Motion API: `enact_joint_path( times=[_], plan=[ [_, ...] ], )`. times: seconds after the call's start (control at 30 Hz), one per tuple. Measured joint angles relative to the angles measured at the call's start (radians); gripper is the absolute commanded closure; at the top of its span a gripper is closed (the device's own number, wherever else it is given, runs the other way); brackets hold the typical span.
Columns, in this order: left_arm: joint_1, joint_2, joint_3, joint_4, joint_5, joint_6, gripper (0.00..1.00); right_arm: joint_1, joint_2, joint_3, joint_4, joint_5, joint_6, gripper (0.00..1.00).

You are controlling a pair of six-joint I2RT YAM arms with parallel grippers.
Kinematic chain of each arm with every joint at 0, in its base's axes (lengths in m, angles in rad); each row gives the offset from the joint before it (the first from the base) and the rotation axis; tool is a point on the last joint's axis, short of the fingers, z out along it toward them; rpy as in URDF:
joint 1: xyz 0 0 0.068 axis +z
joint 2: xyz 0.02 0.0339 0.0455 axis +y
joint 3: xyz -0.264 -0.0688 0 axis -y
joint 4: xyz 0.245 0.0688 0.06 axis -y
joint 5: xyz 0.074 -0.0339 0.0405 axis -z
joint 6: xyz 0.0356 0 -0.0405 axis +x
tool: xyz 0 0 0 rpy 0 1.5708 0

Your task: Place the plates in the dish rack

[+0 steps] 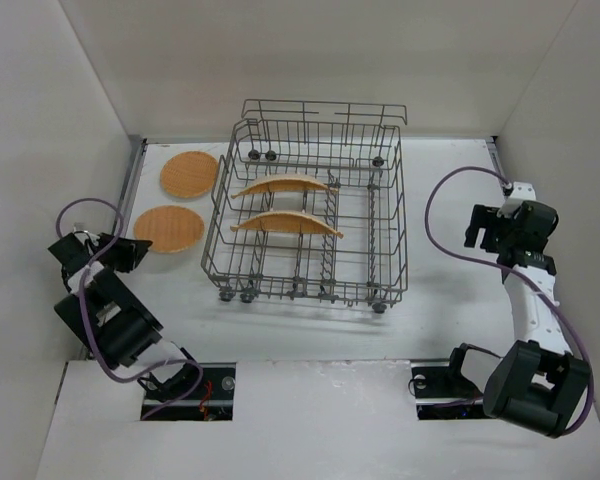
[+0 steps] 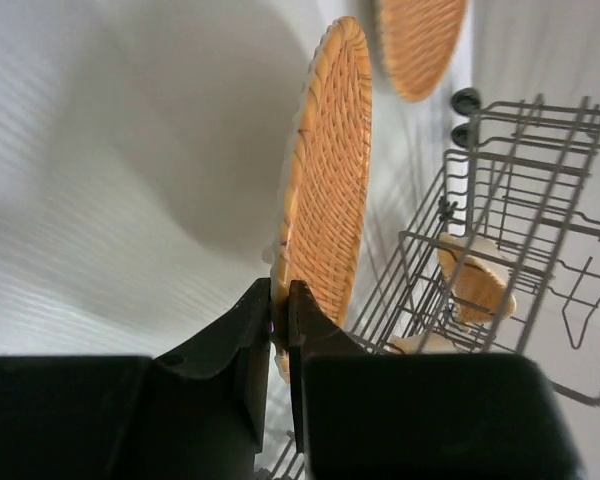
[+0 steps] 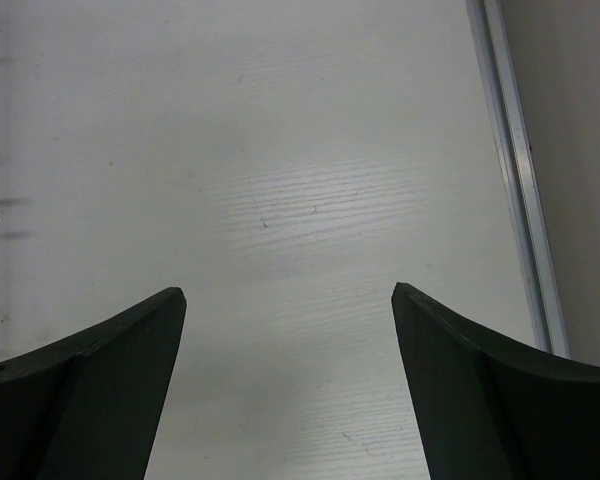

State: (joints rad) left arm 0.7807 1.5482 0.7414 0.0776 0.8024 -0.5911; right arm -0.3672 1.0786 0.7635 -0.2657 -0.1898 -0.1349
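Pinching round orange-tan plate by rim, left gripper is sitting left of grey wire rack; right gripper gaping, empty.

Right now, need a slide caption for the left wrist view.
Left claw shut on one plate by its rim, second plate beyond, dish rack with loaded plates alongside.

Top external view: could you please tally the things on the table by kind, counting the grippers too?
Plates: 4 (two standing in the rack, two outside it on the table, one of these pinched at its rim by the left gripper)
Dish rack: 1
Grippers: 2 (the right gripper is open and holds nothing)
Total: 7
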Motion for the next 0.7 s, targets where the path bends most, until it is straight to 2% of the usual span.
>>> enact_joint_path(
  times=[0.17, 0.43, 0.7],
  plan=[
    [0.000, -0.175, -0.015, -0.012, -0.044, 0.008, 1.00, 0.000, -0.005, -0.063, 0.039, -0.010, 0.000, 0.10],
    [-0.010, -0.365, -0.004, -0.085, -0.126, 0.038, 1.00, -0.030, -0.017, -0.078, 0.077, -0.033, 0.001, 0.09],
    [-0.064, -0.434, 0.191, -0.194, -0.255, 0.101, 1.00, -0.075, -0.037, -0.079, 0.095, -0.082, 0.010, 0.09]
  ],
)
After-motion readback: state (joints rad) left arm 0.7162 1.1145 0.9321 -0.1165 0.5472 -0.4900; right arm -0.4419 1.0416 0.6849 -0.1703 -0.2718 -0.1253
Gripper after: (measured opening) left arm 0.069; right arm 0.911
